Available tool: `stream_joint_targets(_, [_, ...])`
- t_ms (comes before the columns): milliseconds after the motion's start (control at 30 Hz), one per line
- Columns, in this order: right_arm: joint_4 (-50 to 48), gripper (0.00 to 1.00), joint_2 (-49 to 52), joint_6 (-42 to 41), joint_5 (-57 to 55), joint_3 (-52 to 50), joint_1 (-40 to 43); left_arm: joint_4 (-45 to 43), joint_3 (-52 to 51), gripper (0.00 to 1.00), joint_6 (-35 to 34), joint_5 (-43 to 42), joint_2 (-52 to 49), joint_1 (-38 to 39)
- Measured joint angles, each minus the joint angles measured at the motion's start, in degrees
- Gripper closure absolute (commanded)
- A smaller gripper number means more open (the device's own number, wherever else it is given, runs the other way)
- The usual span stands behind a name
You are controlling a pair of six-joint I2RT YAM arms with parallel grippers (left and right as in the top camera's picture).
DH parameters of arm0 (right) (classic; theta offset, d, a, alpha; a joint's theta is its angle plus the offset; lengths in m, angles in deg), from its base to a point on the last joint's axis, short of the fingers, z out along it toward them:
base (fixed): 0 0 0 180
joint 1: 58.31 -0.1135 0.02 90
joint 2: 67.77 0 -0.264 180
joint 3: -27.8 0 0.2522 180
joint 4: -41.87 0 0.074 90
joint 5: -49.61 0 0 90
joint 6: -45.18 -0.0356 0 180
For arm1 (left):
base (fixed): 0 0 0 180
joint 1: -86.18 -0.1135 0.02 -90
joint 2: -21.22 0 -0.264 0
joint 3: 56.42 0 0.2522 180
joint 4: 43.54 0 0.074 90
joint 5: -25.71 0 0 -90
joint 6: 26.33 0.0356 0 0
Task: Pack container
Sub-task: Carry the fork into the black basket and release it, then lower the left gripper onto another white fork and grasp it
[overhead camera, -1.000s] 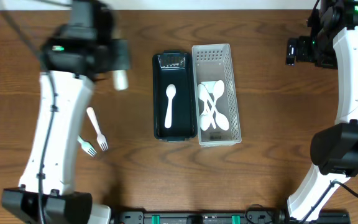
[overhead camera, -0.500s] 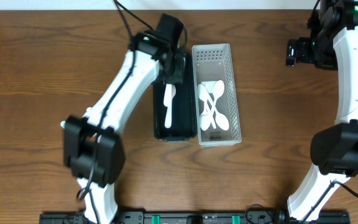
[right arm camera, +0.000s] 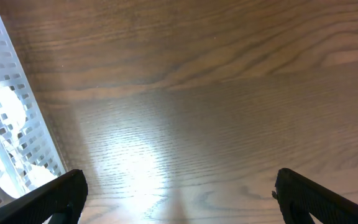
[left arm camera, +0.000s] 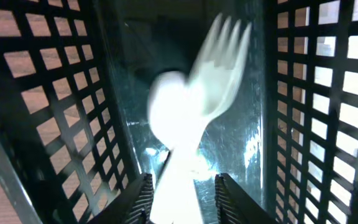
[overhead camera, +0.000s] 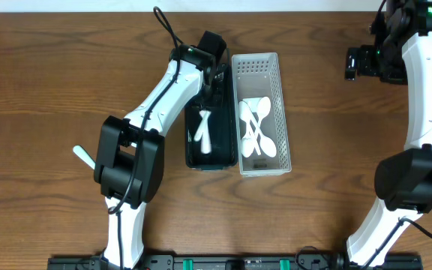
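Placing a fork in the dark basket, we cannot tell whether the left gripper grips it; next, we reckon, release and withdraw; right gripper idles, spread apart.

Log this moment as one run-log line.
left fingers: in black basket | white fork: blurred over spoon, grip unclear | right fingers: open, above table beside white basket

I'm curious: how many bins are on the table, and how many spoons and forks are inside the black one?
Bins: 2, the black bin and the white bin
Spoons in the black bin: 1
Forks in the black bin: 1
Total: 4
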Motion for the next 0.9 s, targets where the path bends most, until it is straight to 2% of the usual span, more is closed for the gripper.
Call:
stream_joint_targets(200, [-0.11, 0.01, 0.0, 0.0, 0.0, 0.0, 0.0, 0.52, 0.0, 0.53, 5.09, 1.4, 0.09, 0.0])
stream_joint_targets(267, [-0.2, 0.01, 0.0, 0.02, 0.0, 0.0, 0.0, 0.83, 0.0, 0.45, 7.04, 2.58, 0.66, 0.0])
stream_joint_targets(333, [-0.35, 0.01, 0.0, 0.04, -0.02, 0.0, 0.0, 0.87, 0.0, 0.43, 8.61, 4.13, 2.27, 0.0])
stream_joint_targets(567, [-0.57, 0.01, 0.0, 0.26, 0.0, 0.0, 0.0, 2.4, 0.0, 0.21, 12.09, 11.06, 17.92, -1.03])
stream_joint_targets(700, [-0.7, 0.01, 0.0, 0.28, 0.0, 0.0, 0.0, 5.11, 0.07, 0.07, 12.13, 12.79, 29.33, -6.91])
stream_joint_targets(900, [-0.87, 0.01, 0.0, 0.31, 0.0, 0.0, 0.0, 16.2, 0.5, 0.06, 9.75, 12.79, 37.48, -21.57])
